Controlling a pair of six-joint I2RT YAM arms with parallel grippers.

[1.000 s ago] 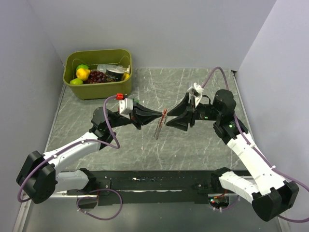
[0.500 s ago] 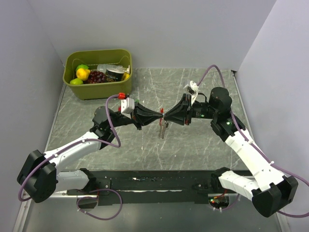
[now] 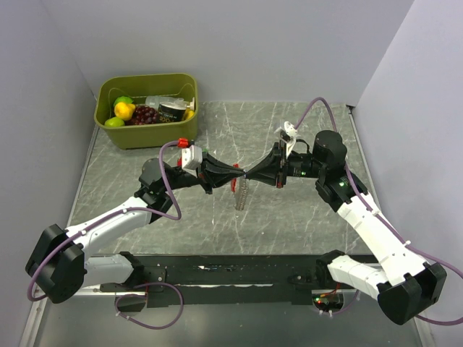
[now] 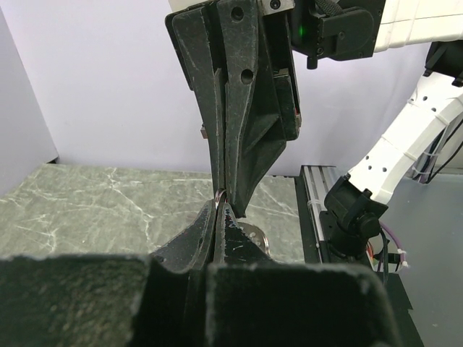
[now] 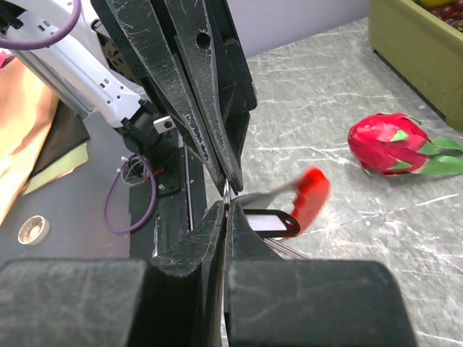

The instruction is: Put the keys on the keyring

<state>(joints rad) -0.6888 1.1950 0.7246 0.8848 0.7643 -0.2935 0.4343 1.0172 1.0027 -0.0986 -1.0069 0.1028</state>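
Observation:
My two grippers meet tip to tip above the middle of the table. The left gripper [image 3: 241, 173] is shut on the keyring's thin metal ring [image 5: 226, 192]. From the opposite side, the right gripper [image 3: 248, 173] is shut on the same ring. Under the tips hang the blurred red fob [image 5: 311, 195], a black tag with a white label [image 5: 268, 222] and a silvery chain-like piece [image 3: 244, 195]. A round silvery piece [image 4: 255, 236] shows behind the left fingers [image 4: 233, 235]. I cannot tell the keys apart from this metal.
An olive bin [image 3: 147, 137] with fruit and a can stands at the back left. A red fruit toy with green leaves [image 5: 394, 144] lies on the marble table [image 3: 304, 217]. Grey walls close in both sides. A black rail [image 3: 231, 273] runs along the near edge.
The right gripper moved left to the left gripper's tip and shut on the ring. The hanging keyring swung slightly under the tips. The left arm stayed shut and nearly still.

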